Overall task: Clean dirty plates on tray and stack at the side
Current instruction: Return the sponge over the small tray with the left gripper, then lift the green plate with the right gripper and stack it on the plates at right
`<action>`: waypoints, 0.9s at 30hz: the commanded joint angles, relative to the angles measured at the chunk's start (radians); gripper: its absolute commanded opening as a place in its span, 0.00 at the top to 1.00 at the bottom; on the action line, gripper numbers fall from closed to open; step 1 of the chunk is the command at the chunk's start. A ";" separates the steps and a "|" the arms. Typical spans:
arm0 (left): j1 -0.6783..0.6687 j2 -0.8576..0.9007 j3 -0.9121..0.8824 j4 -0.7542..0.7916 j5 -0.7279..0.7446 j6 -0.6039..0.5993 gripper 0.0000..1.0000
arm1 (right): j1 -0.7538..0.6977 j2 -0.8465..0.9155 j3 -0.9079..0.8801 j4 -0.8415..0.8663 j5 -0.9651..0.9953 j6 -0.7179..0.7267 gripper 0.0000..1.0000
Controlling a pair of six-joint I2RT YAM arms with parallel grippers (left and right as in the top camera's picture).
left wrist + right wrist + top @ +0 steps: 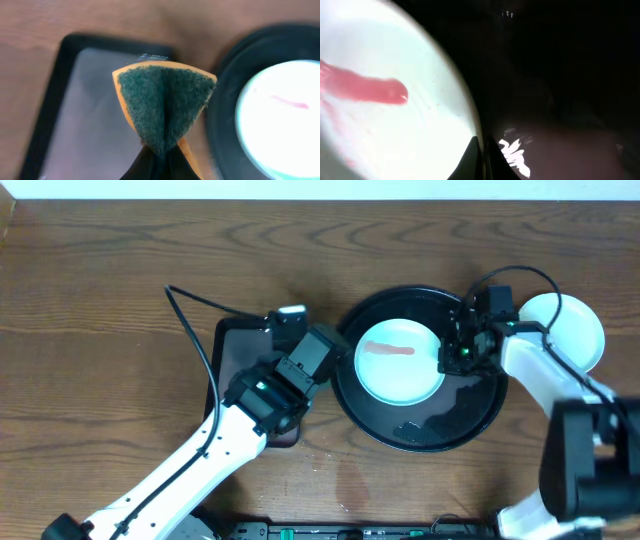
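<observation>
Dark brown wood grain runs across the whole counter. Toward the left sits a small rectangular black tray, and the white left arm reaches in from the near left corner across it. The left tool is clamped tight on a sponge. The sponge is orange with a dark green scouring face, and the pinch folds it into a fan shape. In the left wrist view it hangs over the right end of the rectangular tray, with the round tray just to its right.

That round black tray, glossy and raised at the rim, lies right of centre on the counter. Inside it, toward its far left part, rests a mint-blue plate with a red-brown smear streaked across it.

The right tool is down inside the round tray at the plate's right edge. Its tips are pressed together, right on the rim. The rim is pinched between them.

Further right, off the tray, a pale plate lies on the counter, partly hidden behind the right arm.
</observation>
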 commanded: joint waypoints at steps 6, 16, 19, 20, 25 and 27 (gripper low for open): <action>0.082 -0.025 0.000 -0.080 -0.014 -0.020 0.93 | 0.051 -0.410 0.008 -0.017 0.315 -0.057 0.99; 0.233 -0.024 0.000 -0.084 0.126 -0.038 0.92 | 0.151 -0.615 0.008 -0.022 0.610 -0.176 0.99; 0.290 -0.024 0.000 -0.097 0.182 -0.020 0.92 | 0.161 -0.611 0.008 -0.006 0.629 -0.242 0.99; 0.304 -0.024 -0.002 -0.100 0.191 -0.011 0.93 | 0.162 -0.608 0.008 -0.003 0.629 -0.262 0.99; 0.343 -0.024 -0.035 -0.116 0.200 0.019 0.93 | 0.164 -0.606 0.008 0.031 0.640 -0.421 0.99; 0.343 -0.024 -0.047 -0.136 0.200 0.019 0.93 | 0.168 -0.606 0.008 0.063 0.663 -0.506 0.99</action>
